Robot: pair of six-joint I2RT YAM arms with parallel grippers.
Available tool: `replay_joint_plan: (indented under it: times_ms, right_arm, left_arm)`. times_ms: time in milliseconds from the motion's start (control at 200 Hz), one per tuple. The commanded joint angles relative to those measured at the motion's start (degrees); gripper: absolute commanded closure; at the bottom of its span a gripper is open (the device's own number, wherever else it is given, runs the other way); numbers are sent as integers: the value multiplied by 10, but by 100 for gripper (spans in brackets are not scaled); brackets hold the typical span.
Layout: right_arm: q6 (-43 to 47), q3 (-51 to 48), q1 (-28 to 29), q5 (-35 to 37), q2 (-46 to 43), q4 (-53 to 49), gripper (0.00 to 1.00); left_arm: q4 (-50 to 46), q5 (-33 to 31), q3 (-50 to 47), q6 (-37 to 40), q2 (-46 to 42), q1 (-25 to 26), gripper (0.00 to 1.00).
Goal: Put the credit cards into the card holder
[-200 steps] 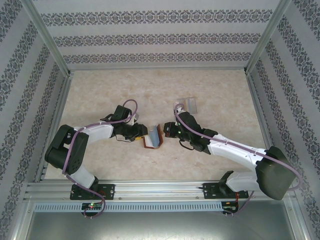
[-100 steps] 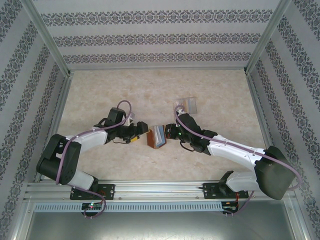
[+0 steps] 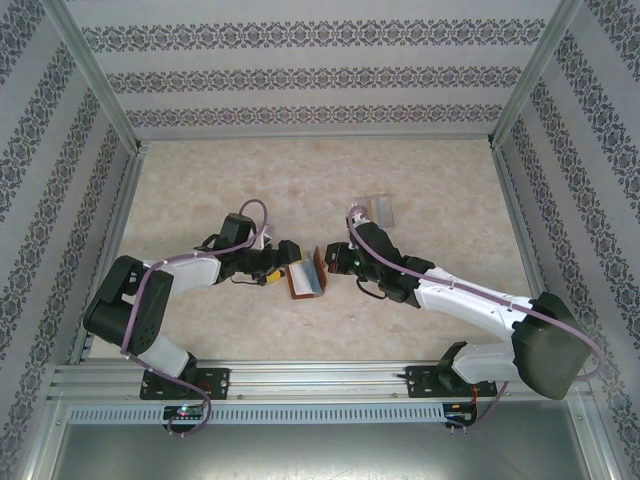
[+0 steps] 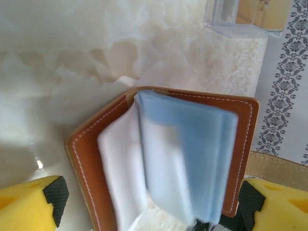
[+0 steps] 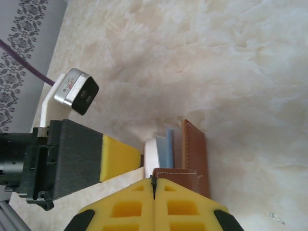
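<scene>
The card holder (image 3: 303, 283) is a reddish-brown wallet, held open above the table between both grippers. In the left wrist view its brown cover (image 4: 96, 154) frames pale inner pockets (image 4: 120, 168), and a blue-grey plastic sleeve (image 4: 192, 159) stands against them. My left gripper (image 3: 285, 262) is open, with its yellow fingers (image 4: 29, 202) on either side of the wallet. My right gripper (image 5: 154, 185) is shut on the wallet's near flap (image 5: 178, 174). The sleeve's edge (image 5: 168, 144) shows beside the far cover (image 5: 195, 149). Whether a card sits in a pocket is unclear.
A clear plastic box (image 3: 375, 211) holding yellowish cards sits behind the right gripper, also at the top of the left wrist view as the box (image 4: 245, 17). Patterned walls enclose the table (image 3: 200, 180) on three sides.
The wallet, held by the right gripper, swung right and then back left. The left gripper has opened wider, and its arm has shifted.
</scene>
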State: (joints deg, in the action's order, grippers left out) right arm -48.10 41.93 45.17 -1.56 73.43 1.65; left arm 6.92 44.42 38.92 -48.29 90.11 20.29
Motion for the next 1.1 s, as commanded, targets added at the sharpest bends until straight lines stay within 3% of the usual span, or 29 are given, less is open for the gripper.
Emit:
replay_joint_plan:
  times_ms: [0,210,739,889,1094]
  right_arm:
    - [-5,17,6,-2,10,3,100]
    - [-13,6,5,2,24,9,100]
    - [-17,-73,-39,4,28,22,100]
    - [-16,-71,-39,-3,32,29,100]
    - [-13,-63,-37,-7,30,29,100]
  left_arm:
    - [20,12,19,0,13,7,11]
    - [10,11,21,10,30,9,24]
    - [-65,-43,3,66,-30,1,15]
    - [-40,-27,8,72,4,13,36]
    - [-30,-20,21,74,38,17,41]
